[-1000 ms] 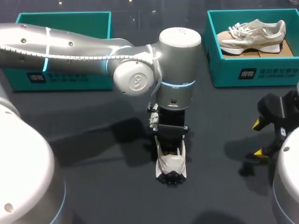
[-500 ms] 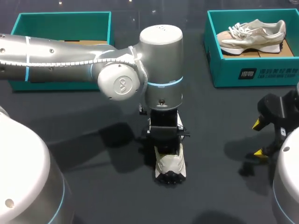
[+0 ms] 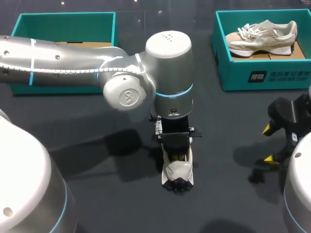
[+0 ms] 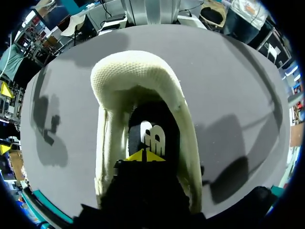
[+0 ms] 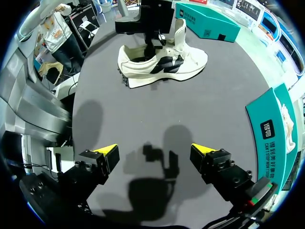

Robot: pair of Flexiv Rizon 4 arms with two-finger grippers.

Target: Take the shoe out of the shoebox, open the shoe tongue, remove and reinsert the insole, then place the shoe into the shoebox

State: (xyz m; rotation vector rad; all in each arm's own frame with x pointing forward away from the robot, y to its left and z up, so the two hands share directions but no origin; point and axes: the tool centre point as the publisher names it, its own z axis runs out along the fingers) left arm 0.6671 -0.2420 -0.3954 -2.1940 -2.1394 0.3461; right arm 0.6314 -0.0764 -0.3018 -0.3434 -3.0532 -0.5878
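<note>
The bench [image 3: 228,126] has bare room in front and between its two boxes. Left shoebox [image 3: 63,26] and right shoebox [image 3: 262,75] sit at the far edge, the right one holding a beige sneaker [image 3: 262,36]. A second sneaker [image 3: 178,171] stands mid-bench, with the left claw [image 4: 145,155] inside its opening, tips together. The right claw [image 5: 155,150], spread wide, hangs near the right edge.

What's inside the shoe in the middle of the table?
The left end effector is inside the shoe, above a dark insole. The toe end is hidden beneath the end effector.
</note>
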